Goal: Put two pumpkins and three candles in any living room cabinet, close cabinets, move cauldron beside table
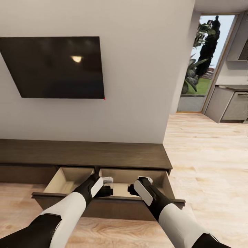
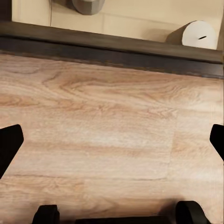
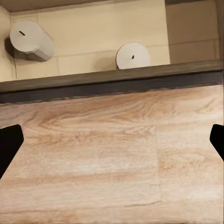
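Hovering over open cabinet (image 1: 103,155) drawer | both pincers apparently spread, empty | candles (image 3: 133,56) inside

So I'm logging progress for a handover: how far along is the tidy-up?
Done: two candles stand in the cabinet's open drawer.

In hand: both grippers, left gripper and right gripper, are empty and open at the drawer front.

Left: the third candle, both pumpkins and the cauldron are unaccounted for here, and the drawer needs closing.
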